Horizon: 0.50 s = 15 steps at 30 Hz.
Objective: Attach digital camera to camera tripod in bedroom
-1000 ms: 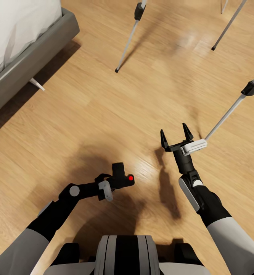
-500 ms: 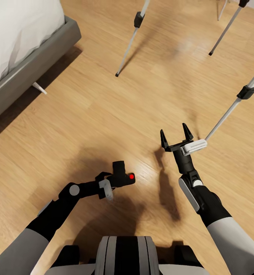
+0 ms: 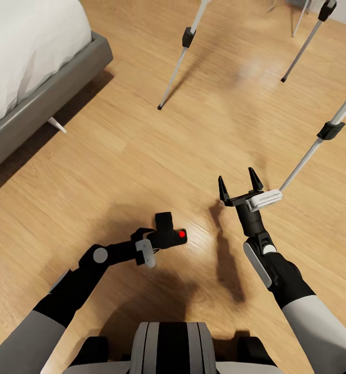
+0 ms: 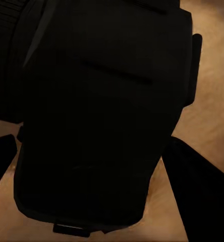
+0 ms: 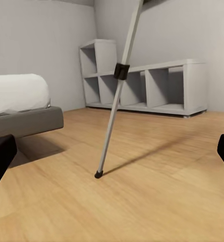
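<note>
Pickup done: my left fingers [image 3: 160, 240] clamp digital camera [image 3: 169, 234] above floor [image 3: 116, 156]. My right fingers [image 3: 240, 186] spread, empty. Camera tripod [image 3: 181, 57] legs ahead (head out of frame); approach, mounting remain.

A home bedroom: light wood plank floor [image 3: 142, 150], grey upholstered bed frame with white bedding [image 3: 43, 98] at ten o'clock, grey open cube shelving unit [image 5: 147, 83] against plain grey-white walls [image 5: 36, 40].
</note>
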Available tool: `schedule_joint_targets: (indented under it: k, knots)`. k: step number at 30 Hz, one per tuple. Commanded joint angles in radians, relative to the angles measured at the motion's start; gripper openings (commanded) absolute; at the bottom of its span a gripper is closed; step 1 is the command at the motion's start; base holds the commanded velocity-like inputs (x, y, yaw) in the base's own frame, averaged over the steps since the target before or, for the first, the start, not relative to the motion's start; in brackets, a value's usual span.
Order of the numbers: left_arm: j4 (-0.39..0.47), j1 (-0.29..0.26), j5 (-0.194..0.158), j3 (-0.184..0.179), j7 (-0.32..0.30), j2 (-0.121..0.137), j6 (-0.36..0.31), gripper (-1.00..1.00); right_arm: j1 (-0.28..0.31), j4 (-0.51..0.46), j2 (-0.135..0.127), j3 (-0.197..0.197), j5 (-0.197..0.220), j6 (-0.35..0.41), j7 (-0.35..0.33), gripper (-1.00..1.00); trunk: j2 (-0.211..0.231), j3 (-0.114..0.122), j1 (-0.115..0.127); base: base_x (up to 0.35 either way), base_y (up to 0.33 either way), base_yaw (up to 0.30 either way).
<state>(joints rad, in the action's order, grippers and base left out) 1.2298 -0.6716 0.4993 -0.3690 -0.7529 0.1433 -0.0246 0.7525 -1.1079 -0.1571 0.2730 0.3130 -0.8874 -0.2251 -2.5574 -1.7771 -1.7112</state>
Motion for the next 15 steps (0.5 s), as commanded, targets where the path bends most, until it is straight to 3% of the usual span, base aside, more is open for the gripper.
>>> schedule_joint_targets:
  k: [1,7,15]
  knots:
    - [0.016,0.0,0.005,-0.001,-0.005,0.001,-0.005,-1.0,0.001,0.0,-0.001,0.002,0.011,-0.002,-0.006,1.0,0.0,0.001,0.0,0.0,0.0,0.0]
    - [0.116,0.0,0.003,0.015,0.0,-0.007,-0.013,-1.0,0.001,0.0,-0.001,0.003,0.011,-0.002,-0.006,1.0,0.0,0.011,0.0,0.0,0.0,0.0]
    - [0.178,0.002,-0.001,0.023,0.001,-0.01,-0.039,-1.0,0.001,0.0,-0.001,0.002,0.011,-0.002,-0.006,1.0,0.0,0.024,0.0,0.0,0.0,0.0]
